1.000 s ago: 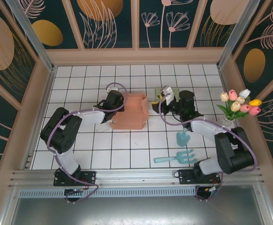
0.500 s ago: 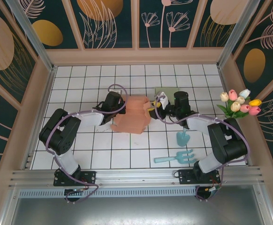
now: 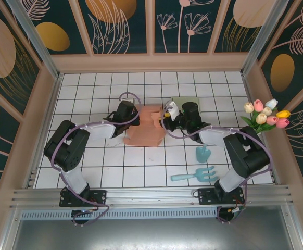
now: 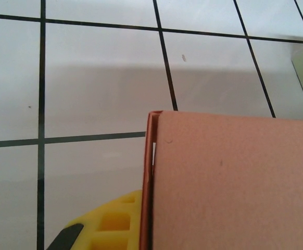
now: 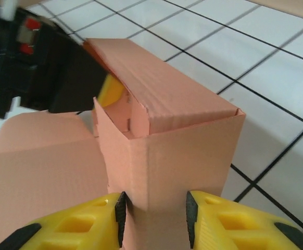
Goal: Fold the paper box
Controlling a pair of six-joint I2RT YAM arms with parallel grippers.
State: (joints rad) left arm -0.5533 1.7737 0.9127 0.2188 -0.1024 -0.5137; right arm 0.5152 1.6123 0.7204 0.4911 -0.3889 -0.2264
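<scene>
Salmon-pink corrugated paper box point(image 3: 145, 130) sits mid white-tiled table point(image 3: 89, 94), a bit nearer the far edge. Left gripper point(image 3: 135, 117) is clenched on its left wall, likely anchoring it. Right gripper point(image 5: 154, 216) is open around the upright right corner, probably squaring it. No readable labels or writing.

Table point(image 3: 89, 86): bare tiles ran along the far rows and down the left side. The box point(image 3: 147, 130) took the centre. Near right lay a trowel point(image 3: 202, 152) and rake point(image 3: 196, 175), with a flower vase point(image 3: 262, 121) at the right edge.
</scene>
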